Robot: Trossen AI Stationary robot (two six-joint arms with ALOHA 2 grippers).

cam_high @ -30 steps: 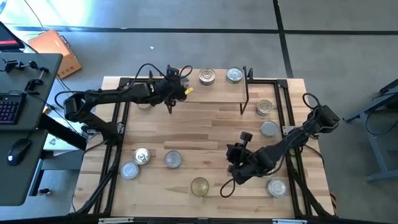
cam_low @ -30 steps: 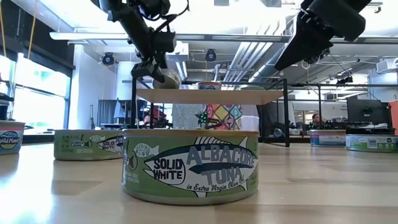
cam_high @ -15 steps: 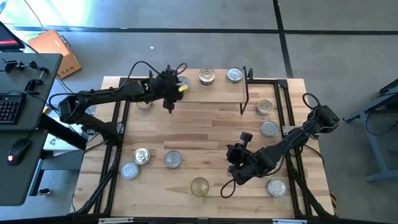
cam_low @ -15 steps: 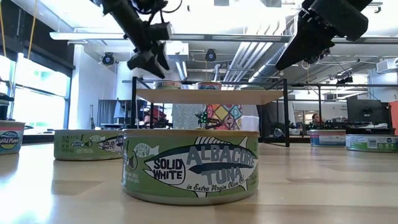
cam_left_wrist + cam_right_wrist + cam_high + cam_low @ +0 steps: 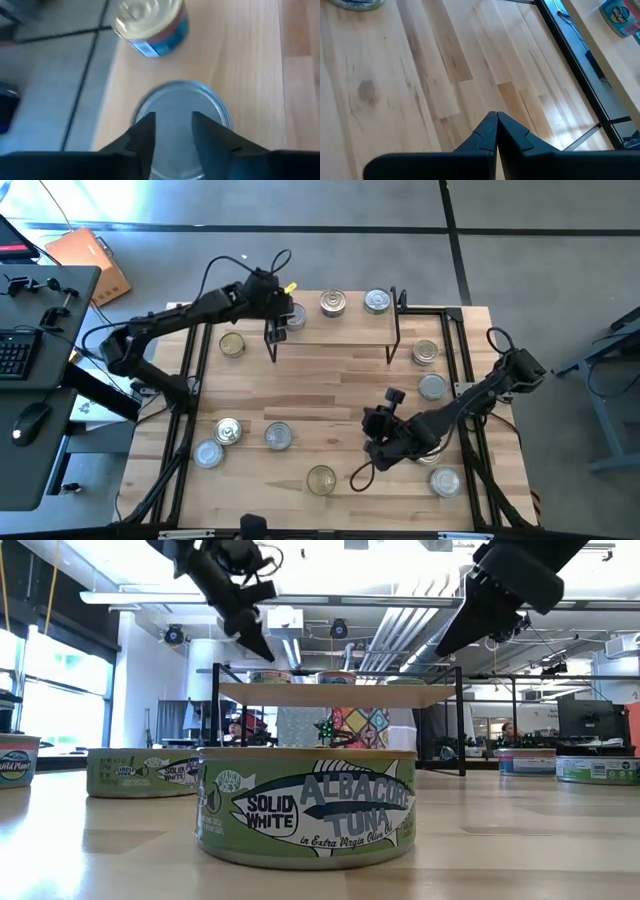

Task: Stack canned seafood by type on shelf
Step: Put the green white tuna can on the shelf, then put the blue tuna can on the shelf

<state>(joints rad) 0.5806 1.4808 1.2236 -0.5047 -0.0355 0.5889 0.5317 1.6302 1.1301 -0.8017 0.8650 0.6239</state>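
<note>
The left gripper [image 5: 272, 288] hangs above the left end of the shelf [image 5: 350, 330], its fingers [image 5: 145, 131] a little apart and empty. Directly beneath them on the shelf sits a silver tin [image 5: 182, 107], with a gold-topped tin [image 5: 150, 22] past it. One more tin stands farther along the shelf. The right gripper [image 5: 496, 120] hovers over bare table with its fingers pressed together, other tins scattered around.
</note>
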